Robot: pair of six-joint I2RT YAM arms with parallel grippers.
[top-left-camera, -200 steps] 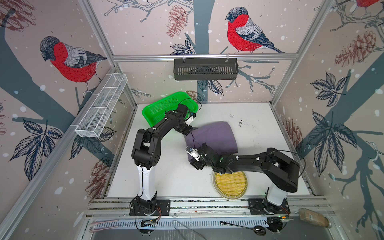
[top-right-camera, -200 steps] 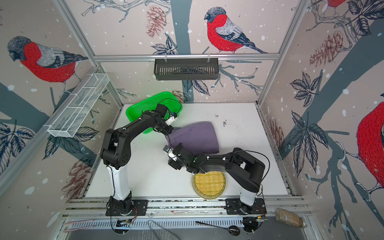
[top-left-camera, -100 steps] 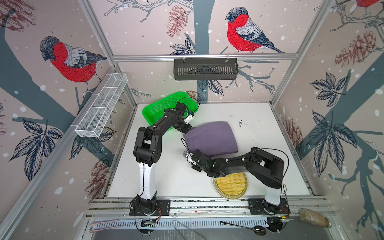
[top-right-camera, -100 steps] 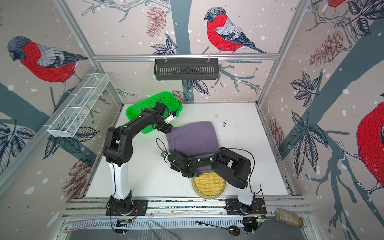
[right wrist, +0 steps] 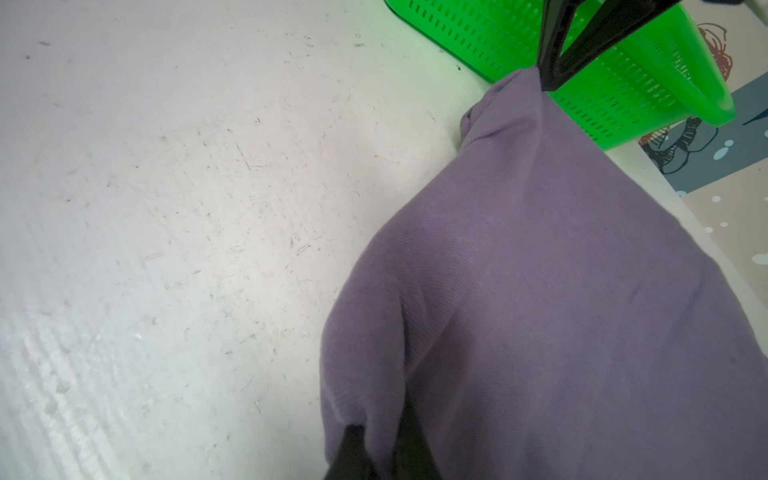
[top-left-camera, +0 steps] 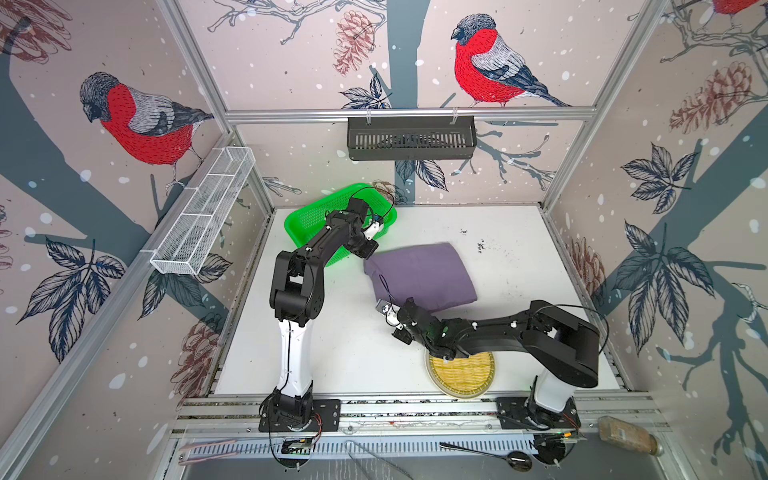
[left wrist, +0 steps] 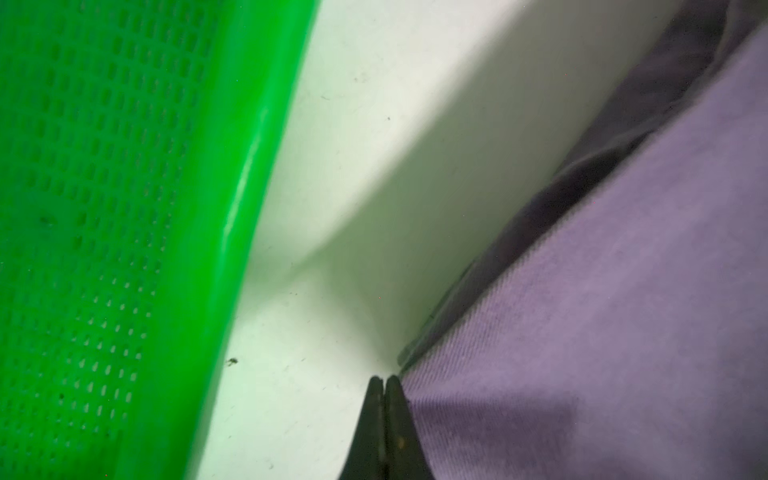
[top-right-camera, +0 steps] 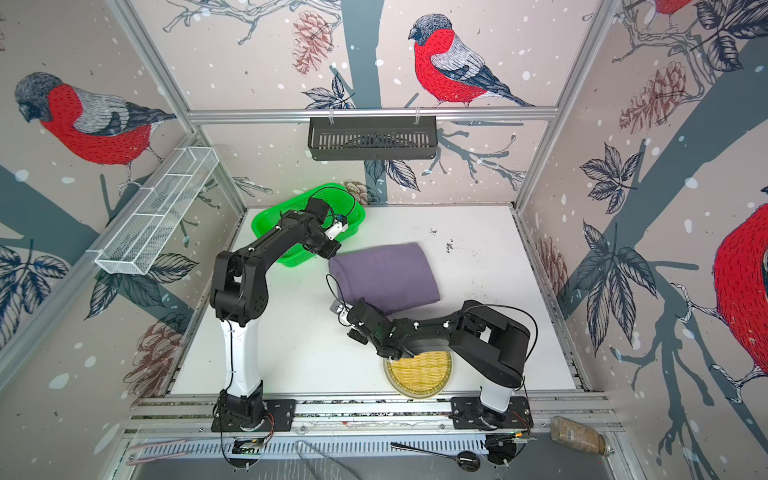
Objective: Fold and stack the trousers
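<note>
The trousers [top-left-camera: 419, 276] [top-right-camera: 384, 276] lie as a folded purple-grey bundle mid-table. My left gripper [top-left-camera: 371, 252] [top-right-camera: 334, 249] is at the bundle's far left corner, beside the green basket. In the left wrist view its jaws [left wrist: 383, 379] are shut on the corner of the trousers, and hold it up off the table. My right gripper [top-left-camera: 395, 309] [top-right-camera: 351, 309] is at the near left corner. In the right wrist view it [right wrist: 382, 432] is shut on a fold of the trousers [right wrist: 561, 291].
A green mesh basket [top-left-camera: 328, 220] [left wrist: 104, 208] stands at the back left, close to the left arm. A round woven yellow plate [top-left-camera: 461, 374] lies near the front under the right arm. A black rack [top-left-camera: 411, 139] and a white wire rack [top-left-camera: 203, 220] hang on the walls.
The right gripper's jaws have closed on the near left corner of the trousers. The left gripper stayed shut and edged slightly towards the basket.
</note>
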